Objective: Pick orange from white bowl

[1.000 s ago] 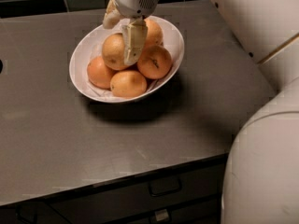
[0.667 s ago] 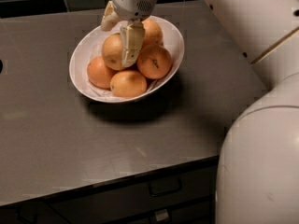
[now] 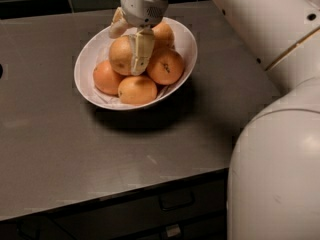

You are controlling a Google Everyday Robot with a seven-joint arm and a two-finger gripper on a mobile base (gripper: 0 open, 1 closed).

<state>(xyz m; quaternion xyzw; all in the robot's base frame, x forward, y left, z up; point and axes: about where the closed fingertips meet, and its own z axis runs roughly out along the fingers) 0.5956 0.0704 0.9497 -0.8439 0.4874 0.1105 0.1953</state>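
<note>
The white bowl (image 3: 185, 44) stands on the dark counter at the back centre and holds several oranges. The orange (image 3: 120, 59), the palest one, sits on top of the pile at the middle. My gripper (image 3: 125, 53) comes down from above and straddles it, with one finger (image 3: 141, 49) against its front right side and the other (image 3: 117, 26) behind its upper left. The fingers are open around it, and it still rests on the pile.
Deeper-orange fruits lie around it: one with a dark stem mark (image 3: 166, 66) at right, one in front (image 3: 137, 90), one at left (image 3: 106, 77), one behind (image 3: 163, 34). My white arm (image 3: 270, 149) fills the right side. The counter's front edge (image 3: 125, 196) runs above drawers.
The gripper has sunk slightly over the orange and stays around it. The big arm segment at right has swung further into view. The bowl and fruit have not moved.
</note>
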